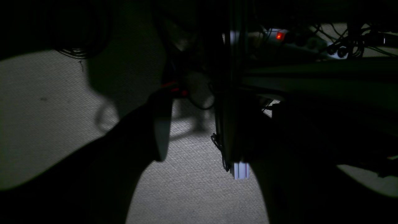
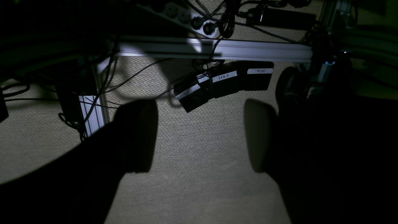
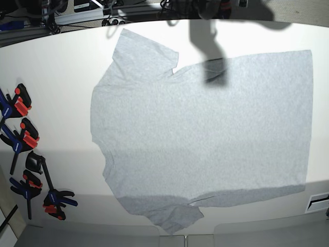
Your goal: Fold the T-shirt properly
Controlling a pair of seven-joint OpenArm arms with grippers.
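The T-shirt [image 3: 205,134], light heather-grey, lies spread flat on the white table [image 3: 51,67] with its plain side up. Its collar end is toward the left, its hem along the right, and one sleeve each at the top left and bottom. No lettering shows. Neither gripper shows in the base view; only arm shadows fall on the shirt's top edge. My left gripper [image 1: 211,149] is open and empty in dim light over beige carpet. My right gripper [image 2: 202,137] is also open and empty over the carpet, with its fingers [image 2: 258,137] wide apart.
Several blue, red and black clamps [image 3: 23,139] lie along the table's left edge. A white label [image 3: 318,202] sits at the lower right. Under the table are an aluminium frame bar [image 2: 248,51], labelled black boxes [image 2: 224,82], cables and a power strip with a red light [image 1: 279,35].
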